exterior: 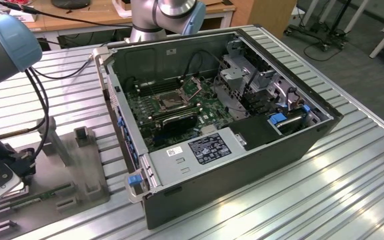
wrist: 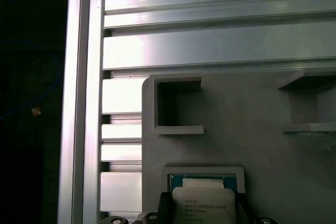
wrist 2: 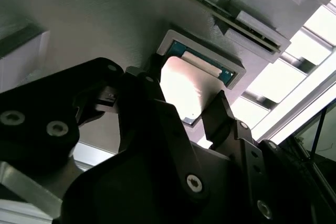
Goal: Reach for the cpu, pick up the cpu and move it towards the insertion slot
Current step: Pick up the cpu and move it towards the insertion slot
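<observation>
Shows one gripper (wrist 2: 185,92) low over a grey fixture plate (wrist: 236,124), fingers (wrist 2: 219,116) closed to roughly the chip's width and gripping it. Directly between those two fingers, flat in a shallow framed nest (wrist: 206,170): the cpu (wrist 2: 178,85) (wrist: 203,203), silvery top up, seated and unlifted in both wrist views. Finger against each of two opposite edges.

Looks like the very start of the pick-up, on the brink of the lift. Calls for an even squeeze on the two opposite edges, square to the chip, and a straight rise clear of the nest frame, with no tilting and no dragging of a corner.

Well apart from the gripper, across the slatted metal table (exterior: 339,180) and inside the open computer case (exterior: 245,165): the insertion slot (exterior: 168,102), a silver-framed square on green board, seen in the exterior view. Just beside the gripper, on the same plate: a long green memory stick (exterior: 42,195).

By count: one gripper with two fingers, one cpu, one insertion slot, one computer case, one memory stick, one nest in use, and two empty recesses (wrist: 176,106) farther out on the plate.
</observation>
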